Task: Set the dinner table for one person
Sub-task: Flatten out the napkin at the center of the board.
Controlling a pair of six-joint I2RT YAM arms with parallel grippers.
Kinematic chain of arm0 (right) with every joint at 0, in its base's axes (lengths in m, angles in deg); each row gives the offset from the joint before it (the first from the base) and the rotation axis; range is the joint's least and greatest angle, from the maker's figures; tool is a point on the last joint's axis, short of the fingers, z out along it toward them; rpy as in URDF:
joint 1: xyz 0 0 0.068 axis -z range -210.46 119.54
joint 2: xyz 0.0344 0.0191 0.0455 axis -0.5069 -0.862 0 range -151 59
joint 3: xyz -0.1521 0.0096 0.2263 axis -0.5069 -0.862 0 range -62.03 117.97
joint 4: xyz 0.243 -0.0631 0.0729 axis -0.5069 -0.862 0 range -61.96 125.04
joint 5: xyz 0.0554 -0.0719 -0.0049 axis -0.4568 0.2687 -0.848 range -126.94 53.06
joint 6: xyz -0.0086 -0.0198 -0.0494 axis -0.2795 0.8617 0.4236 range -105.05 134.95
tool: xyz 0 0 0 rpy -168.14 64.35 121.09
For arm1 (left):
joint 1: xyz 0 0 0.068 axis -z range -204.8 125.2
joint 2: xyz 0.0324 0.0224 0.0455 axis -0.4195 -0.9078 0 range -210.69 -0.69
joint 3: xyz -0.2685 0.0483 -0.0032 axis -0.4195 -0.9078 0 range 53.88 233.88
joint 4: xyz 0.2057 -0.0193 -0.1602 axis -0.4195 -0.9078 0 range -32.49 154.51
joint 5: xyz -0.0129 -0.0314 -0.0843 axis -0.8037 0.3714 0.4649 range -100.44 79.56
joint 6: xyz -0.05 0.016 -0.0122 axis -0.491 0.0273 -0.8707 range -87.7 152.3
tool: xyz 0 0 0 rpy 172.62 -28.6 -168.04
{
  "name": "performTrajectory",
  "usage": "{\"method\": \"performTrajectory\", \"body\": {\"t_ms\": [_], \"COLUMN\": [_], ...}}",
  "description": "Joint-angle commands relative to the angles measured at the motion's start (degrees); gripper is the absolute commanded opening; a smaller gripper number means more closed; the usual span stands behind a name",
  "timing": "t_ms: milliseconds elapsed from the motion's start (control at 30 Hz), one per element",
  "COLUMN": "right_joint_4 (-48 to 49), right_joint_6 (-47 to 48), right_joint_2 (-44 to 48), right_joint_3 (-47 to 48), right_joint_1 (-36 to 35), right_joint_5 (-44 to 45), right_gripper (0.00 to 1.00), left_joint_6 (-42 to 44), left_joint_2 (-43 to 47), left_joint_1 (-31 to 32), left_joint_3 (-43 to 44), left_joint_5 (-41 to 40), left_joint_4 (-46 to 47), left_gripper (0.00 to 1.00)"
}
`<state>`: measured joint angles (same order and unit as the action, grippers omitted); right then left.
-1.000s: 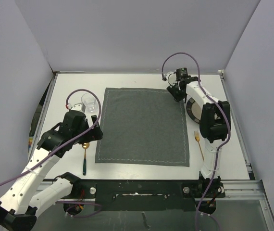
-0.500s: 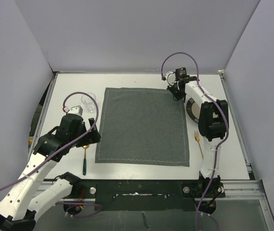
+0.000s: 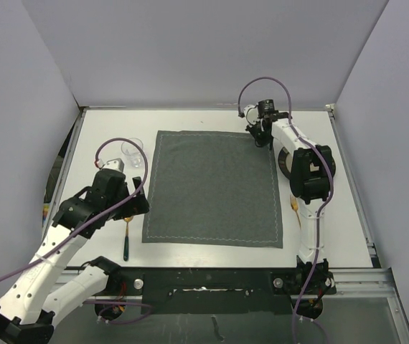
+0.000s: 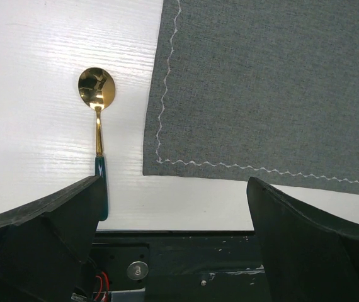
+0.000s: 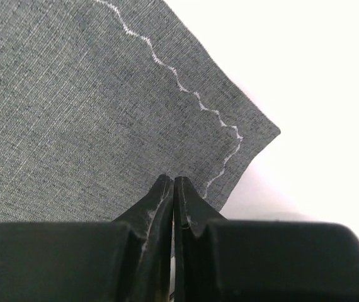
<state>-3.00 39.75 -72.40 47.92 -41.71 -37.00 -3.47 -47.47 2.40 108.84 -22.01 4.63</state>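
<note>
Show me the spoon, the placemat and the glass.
spoon [image 4: 96,89]: left wrist view, on its gold bowl.
placemat [image 3: 212,186]: top external view, on its grey middle.
glass [image 3: 134,155]: top external view, on its clear body.

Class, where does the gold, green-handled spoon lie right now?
In the top view the spoon lies on the white table, just left of the near-left corner of the grey placemat, handle pointing toward the arm bases.

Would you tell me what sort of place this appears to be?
Probably a robot lab test cell, not a dining room: plain walls box in the white dinner table, the left arm and right arm are bolted at its near edge, and a placemat and spoon lie staged.
</note>
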Motion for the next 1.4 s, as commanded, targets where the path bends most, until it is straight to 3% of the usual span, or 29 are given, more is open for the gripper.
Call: {"method": "performTrajectory", "body": {"t_ms": [0, 1367], "right_joint_4": [1.8, 5.4], "right_joint_6": [0.0, 2.4], "right_joint_2": [-0.5, -5.3], "right_joint_3": [2.3, 5.2], "right_joint_1": [-0.1, 0.1], "right_joint_5": [-0.1, 2.4], "right_gripper": [0.0, 0.0], "left_joint_6": [0.2, 1.8], "left_joint_2": [-1.2, -5.2], "left_joint_1": [-0.4, -0.9], "left_joint_3": [0.6, 0.5], "left_joint_5": [-0.3, 0.9], "left_joint_4": [2.2, 4.3], "left_gripper": [0.98, 0.98]}}
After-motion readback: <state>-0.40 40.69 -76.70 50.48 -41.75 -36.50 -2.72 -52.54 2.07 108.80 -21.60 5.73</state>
